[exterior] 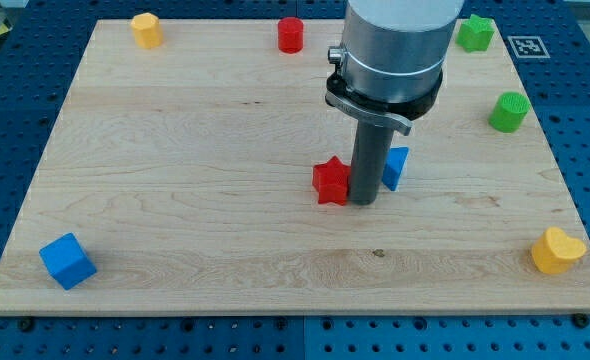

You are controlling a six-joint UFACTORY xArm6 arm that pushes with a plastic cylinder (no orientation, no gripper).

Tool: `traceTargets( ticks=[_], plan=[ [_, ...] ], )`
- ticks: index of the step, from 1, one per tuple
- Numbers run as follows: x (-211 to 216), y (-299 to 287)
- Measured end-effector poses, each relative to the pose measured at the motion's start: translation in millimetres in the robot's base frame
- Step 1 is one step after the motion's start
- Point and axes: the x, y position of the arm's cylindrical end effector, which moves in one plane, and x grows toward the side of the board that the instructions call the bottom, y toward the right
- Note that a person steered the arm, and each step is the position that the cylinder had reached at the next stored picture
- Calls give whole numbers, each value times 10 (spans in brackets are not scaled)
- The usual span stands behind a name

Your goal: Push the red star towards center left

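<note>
The red star (330, 181) lies near the middle of the wooden board (175, 200). My tip (363, 203) rests on the board right against the star's right side. A blue block (396, 167) sits just right of the rod, partly hidden behind it. The arm's grey body fills the view's top centre-right.
A red cylinder (291, 34) and a yellow block (147, 30) stand at the view's top. A green block (475, 32) is at the top right, a green cylinder (510, 111) at the right edge, a yellow heart-like block (557, 250) at bottom right, and a blue cube (67, 260) at bottom left.
</note>
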Motion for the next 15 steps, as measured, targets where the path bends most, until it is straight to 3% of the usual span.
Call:
traceTargets(
  ticks=[2,5,7,10,15],
  plan=[
    [-45,-645],
    [-619,-1357],
    [-616,-1222],
    [-933,-1194],
    [-932,-2317]
  ],
)
